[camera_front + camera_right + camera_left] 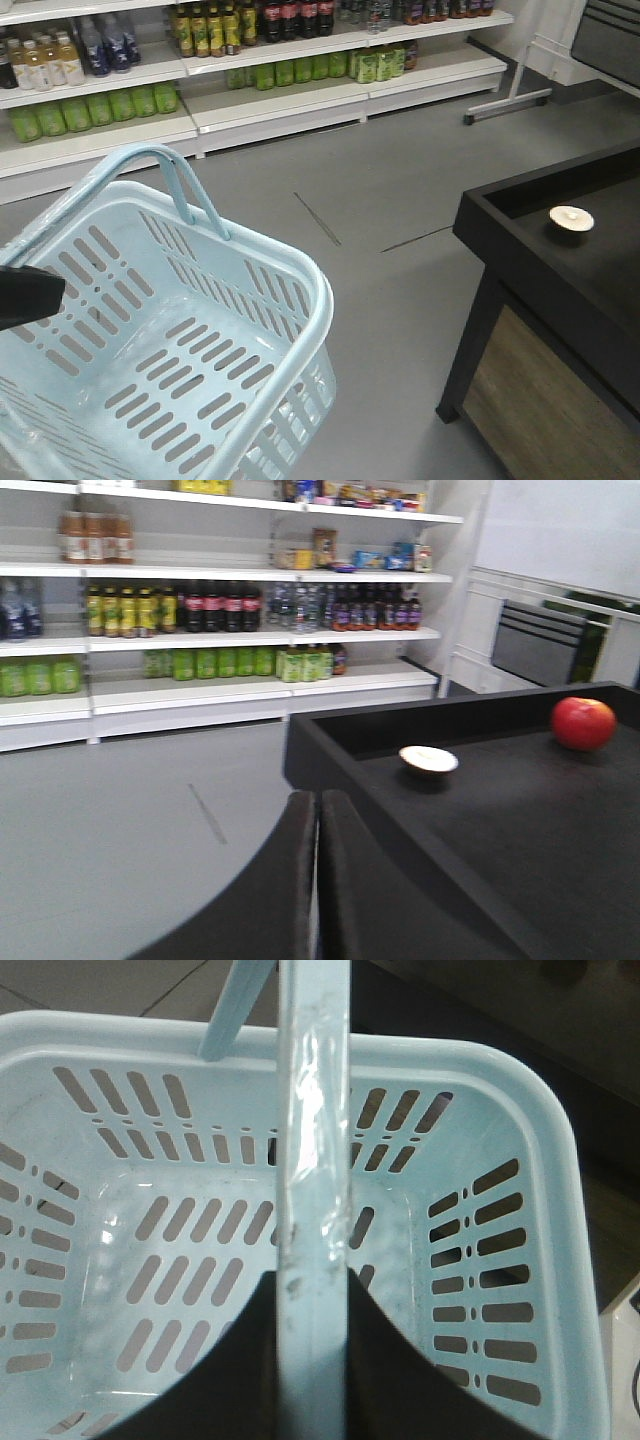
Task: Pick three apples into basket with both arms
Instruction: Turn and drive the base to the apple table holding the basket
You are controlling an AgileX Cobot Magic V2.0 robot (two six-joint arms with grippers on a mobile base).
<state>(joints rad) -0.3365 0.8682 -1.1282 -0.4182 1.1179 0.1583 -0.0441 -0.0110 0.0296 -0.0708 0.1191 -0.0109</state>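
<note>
Basket [190,330], pale blue and empty, hangs by its hoop handle [313,1160], which the left gripper [313,1290] clamps between both fingers. Black display table [480,820] fills the lower right of the right wrist view. One red apple [583,723] rests on it at two o'clock from the right gripper [317,800], well apart. That gripper, the nearer one, is closed, fingers touching, holding nothing.

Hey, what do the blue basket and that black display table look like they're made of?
The basket looks like moulded plastic, pale blue, slightly glossy, with thin slotted walls. Crinkled clear film, probably tape, wraps its handle. The display table looks matte black, perhaps painted board or laminate; its side panel shows wood grain.
</note>
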